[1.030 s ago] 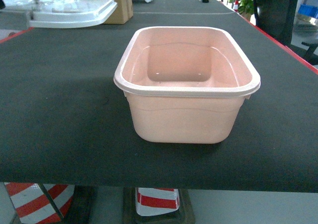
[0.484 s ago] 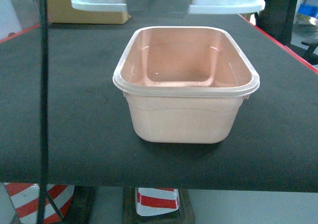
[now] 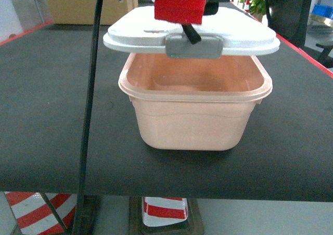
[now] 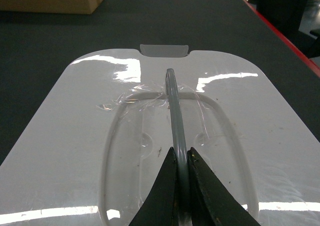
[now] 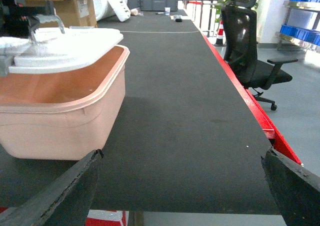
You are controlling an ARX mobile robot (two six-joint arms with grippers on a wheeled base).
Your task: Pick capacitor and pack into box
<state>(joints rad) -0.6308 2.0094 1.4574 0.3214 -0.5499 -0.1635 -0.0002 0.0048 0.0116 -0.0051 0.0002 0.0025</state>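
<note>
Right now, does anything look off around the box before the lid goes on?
Yes. The box looks empty, with no capacitor visible inside, yet the left gripper holds the lid by its grey handle above it, and crinkled clear film clings to the lid.

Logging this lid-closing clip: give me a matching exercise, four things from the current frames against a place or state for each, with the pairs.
Things:
1. lid
2. box
3. left gripper
4. right gripper

Places or states:
A. open, nothing between its fingers
B. resting on the dark table, top still partly uncovered
C. held in the air above the tub, tilted over its rim
D. shut on the grey handle

Pairs: 1-C, 2-B, 3-D, 4-A
</note>
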